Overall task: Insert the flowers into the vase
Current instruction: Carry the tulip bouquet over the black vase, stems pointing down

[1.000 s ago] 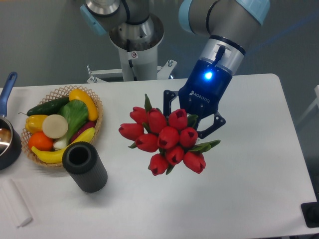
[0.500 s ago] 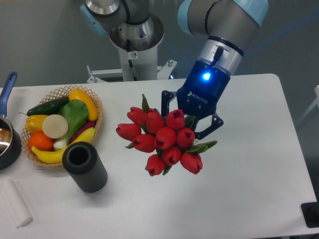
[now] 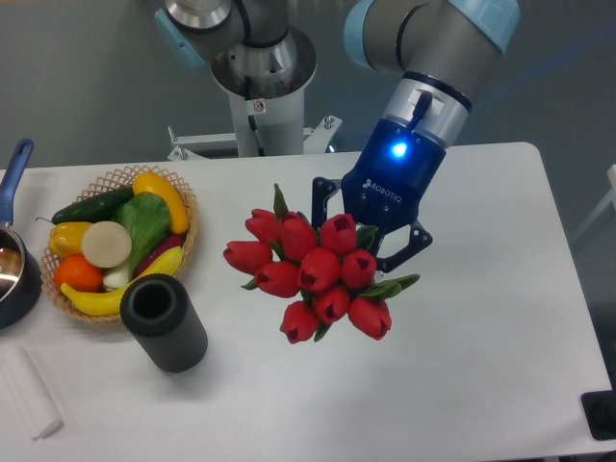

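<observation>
White table (image 3: pixel 500 318); flowers (image 3: pixel 313 272) tilted, buds pointing lower-left.

**White surface and what rests on it**

The surface (image 3: pixel 500 318) is a matte white top with rounded corners. Near its left edge sits a wicker basket (image 3: pixel 183 207) heaped with vegetables and fruit. Touching the basket's front rim stands the vase (image 3: pixel 164 322), dark, its round mouth open. At the far left edge is a dark pot (image 3: pixel 14 279) with a blue handle. A white roll (image 3: pixel 31 393) lies near the front left corner.
</observation>
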